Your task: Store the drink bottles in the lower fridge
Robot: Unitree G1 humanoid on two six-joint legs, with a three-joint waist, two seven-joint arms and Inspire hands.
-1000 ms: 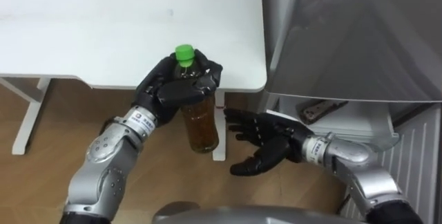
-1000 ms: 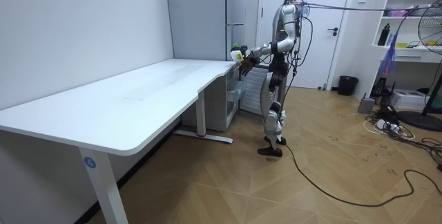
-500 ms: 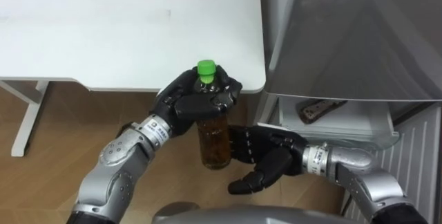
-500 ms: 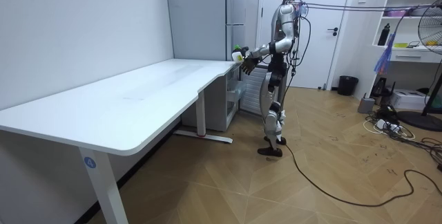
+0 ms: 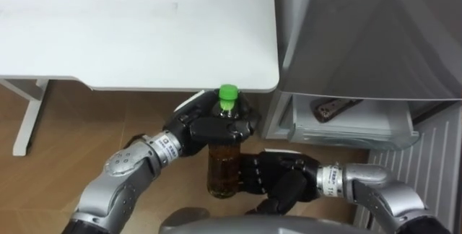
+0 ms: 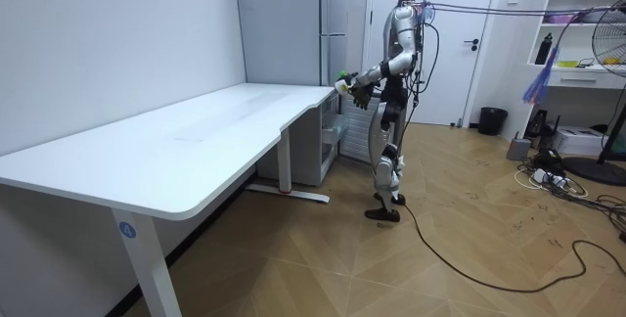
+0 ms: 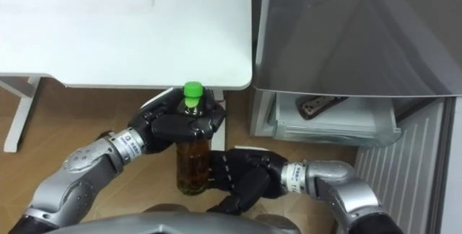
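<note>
Left hand (image 5: 202, 126) and right hand (image 5: 281, 183): black, with segmented fingers. Forearms are rounded silver-grey shells, each with a white printed band at the wrist. In the room view the body is slim, silver and black, with a dark cable trailing across the floor.

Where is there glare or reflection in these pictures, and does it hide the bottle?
Left eye view: pale reflected streaks lie across the grey fridge front; the bottle in the left hand is evenly lit, without glare. Room view: the white table carries a mild sheen on top.
</note>
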